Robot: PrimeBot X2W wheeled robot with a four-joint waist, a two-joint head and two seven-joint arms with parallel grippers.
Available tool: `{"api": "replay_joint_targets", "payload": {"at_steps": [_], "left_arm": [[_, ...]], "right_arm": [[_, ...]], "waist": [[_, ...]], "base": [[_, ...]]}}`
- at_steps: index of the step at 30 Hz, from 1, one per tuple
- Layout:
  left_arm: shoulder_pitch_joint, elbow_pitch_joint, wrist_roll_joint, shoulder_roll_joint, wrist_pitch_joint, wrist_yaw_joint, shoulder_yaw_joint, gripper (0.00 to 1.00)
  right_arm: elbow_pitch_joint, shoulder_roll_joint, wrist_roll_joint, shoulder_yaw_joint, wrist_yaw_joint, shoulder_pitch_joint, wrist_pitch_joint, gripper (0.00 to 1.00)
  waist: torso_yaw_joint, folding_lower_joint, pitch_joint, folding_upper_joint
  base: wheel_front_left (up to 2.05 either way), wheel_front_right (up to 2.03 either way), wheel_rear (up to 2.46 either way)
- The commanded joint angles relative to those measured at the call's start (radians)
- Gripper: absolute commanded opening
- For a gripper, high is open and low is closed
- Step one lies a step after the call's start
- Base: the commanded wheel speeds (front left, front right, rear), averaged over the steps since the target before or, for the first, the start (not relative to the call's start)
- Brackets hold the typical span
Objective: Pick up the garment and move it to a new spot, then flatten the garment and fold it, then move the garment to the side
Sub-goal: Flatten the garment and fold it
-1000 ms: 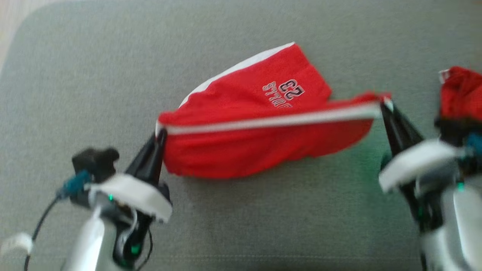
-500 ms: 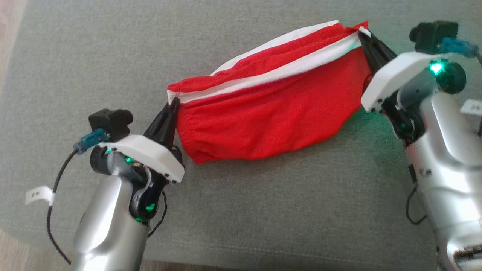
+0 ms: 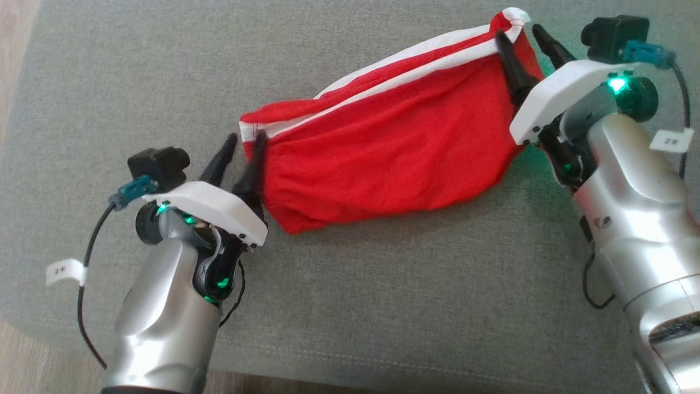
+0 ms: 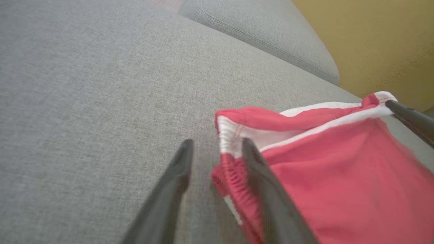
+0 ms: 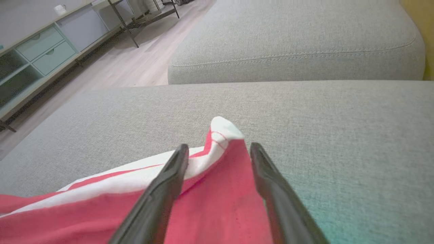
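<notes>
1. The left hand (image 3: pixel 246 139) sits low over the near left part of the grey sofa cushion (image 3: pixel 383 306). Its fingers are spread, one over bare cushion and the other lying against the elastic corner of the red shorts (image 3: pixel 383 158), with nothing pinched.
2. The shorts lie on the cushion, slanting from that corner up to the far right. The white-striped edge is drawn fairly straight, while the red body below it is bunched and wrinkled. Holding the two ends of one edge is probably how the cloth gets folded over, so I judge this to be the folding step, with the move to the side not yet done.
3. The right hand (image 3: pixel 519 32) is at the far corner with its fingers parted. The white-tipped corner pokes up between them, unclamped.
</notes>
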Motion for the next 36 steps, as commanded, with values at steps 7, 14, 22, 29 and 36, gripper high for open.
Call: {"api": "replay_joint_targets", "payload": {"at_steps": [7, 14, 22, 29, 36], "left_arm": [[0.002, -0.036, 0.051, 0.035, -0.124, 0.052, 0.026, 1.0], [0.097, -0.2, 0.151, 0.064, -0.175, 0.14, 0.053, 1.0], [0.19, -0.33, 0.212, 0.099, -0.177, 0.183, 0.061, 1.0], [0.25, -0.382, 0.21, 0.136, -0.136, 0.194, 0.067, 1.0], [0.293, -0.399, 0.206, 0.159, -0.105, 0.199, 0.065, 1.0]], "right_arm": [[-0.036, -0.004, 0.027, 0.066, -0.001, 0.027, -0.181, 1.0], [-0.152, -0.028, -0.028, 0.031, -0.001, 0.125, -0.269, 1.0], [-0.353, -0.035, -0.134, -0.089, -0.001, 0.305, -0.269, 1.0], [-0.634, 0.02, -0.238, -0.223, -0.001, 0.554, -0.163, 1.0], [-0.858, 0.069, -0.294, -0.262, -0.001, 0.75, -0.046, 1.0]], "waist": [[-0.03, 0.0, -0.039, 0.0], [-0.08, 0.0, -0.084, 0.0], [-0.109, 0.0, -0.126, 0.0], [-0.142, 0.0, -0.156, 0.0], [-0.166, 0.0, -0.182, 0.0]], "base": [[0.0, 0.0, 0.0], [0.0, 0.0, 0.0], [0.0, 0.0, 0.0], [0.0, 0.0, 0.0], [0.0, 0.0, 0.0]]}}
